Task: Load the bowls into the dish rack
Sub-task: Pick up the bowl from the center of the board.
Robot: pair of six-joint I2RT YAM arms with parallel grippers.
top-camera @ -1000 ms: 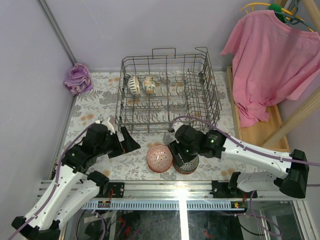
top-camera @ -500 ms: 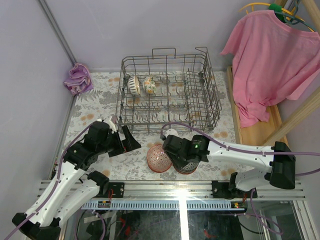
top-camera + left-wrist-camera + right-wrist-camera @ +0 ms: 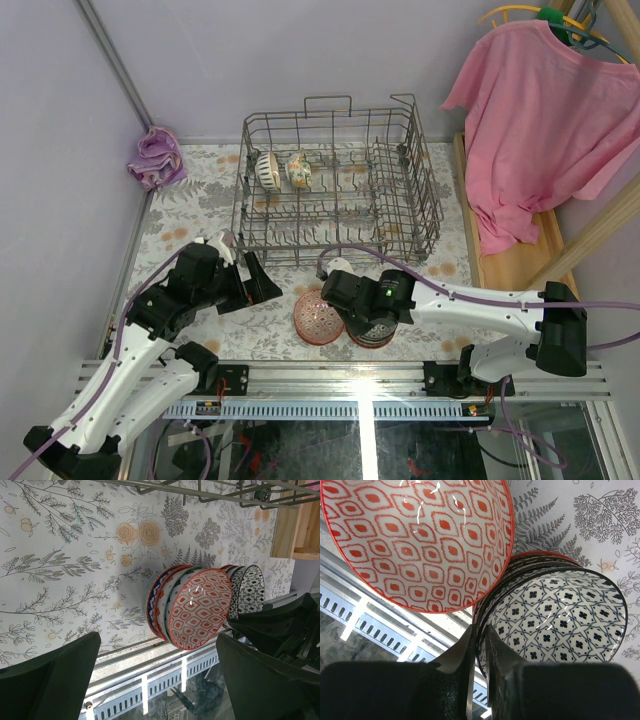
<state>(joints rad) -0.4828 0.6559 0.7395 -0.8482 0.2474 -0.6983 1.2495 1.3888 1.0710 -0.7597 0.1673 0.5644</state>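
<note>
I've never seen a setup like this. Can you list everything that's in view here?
dish rack: one, grey wire, back middle
bowls in rack: two, dark-striped and orange floral, on edge, back left of rack
red-patterned stack: several bowls, in front of the rack
blue-patterned stack: several bowls, just right of it
cloth: one, purple, back left corner
shirt: one, pink, hanging at right
wooden board: one, tan, below the shirt
tablecloth: one, white floral, under rack and stacks
left gripper: one, black, open, left of the stacks
right gripper: one, black, pinching the rim of the top blue-patterned bowl
</note>
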